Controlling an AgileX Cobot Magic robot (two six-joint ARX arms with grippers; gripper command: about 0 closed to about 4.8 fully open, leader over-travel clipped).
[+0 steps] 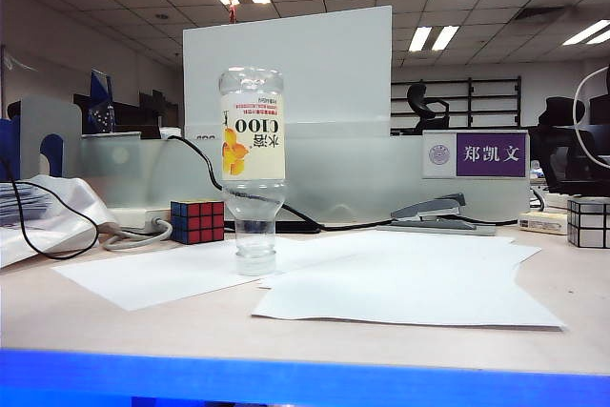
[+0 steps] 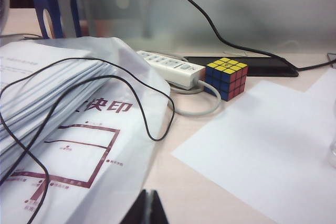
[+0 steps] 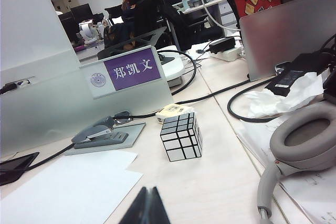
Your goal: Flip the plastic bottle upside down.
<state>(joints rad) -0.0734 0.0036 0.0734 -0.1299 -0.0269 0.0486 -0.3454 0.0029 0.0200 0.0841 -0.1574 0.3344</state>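
plastic bottle [image 1: 253,169]: stands cap-down on white paper [image 1: 400,288], centre table | Rubik's cube [image 1: 197,221]: at bottle's 9 o'clock, near | left gripper [image 2: 148,206]: pinched closed, empty, right of a bagged paper stack [image 2: 63,129] | right gripper [image 3: 149,205]: pinched closed, empty, near mirror cube [image 3: 181,136]

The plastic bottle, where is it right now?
In the exterior view, the clear plastic bottle with the cream C100 label stands upside down on its cap, left of centre on white paper, just right of the colourful Rubik's cube.
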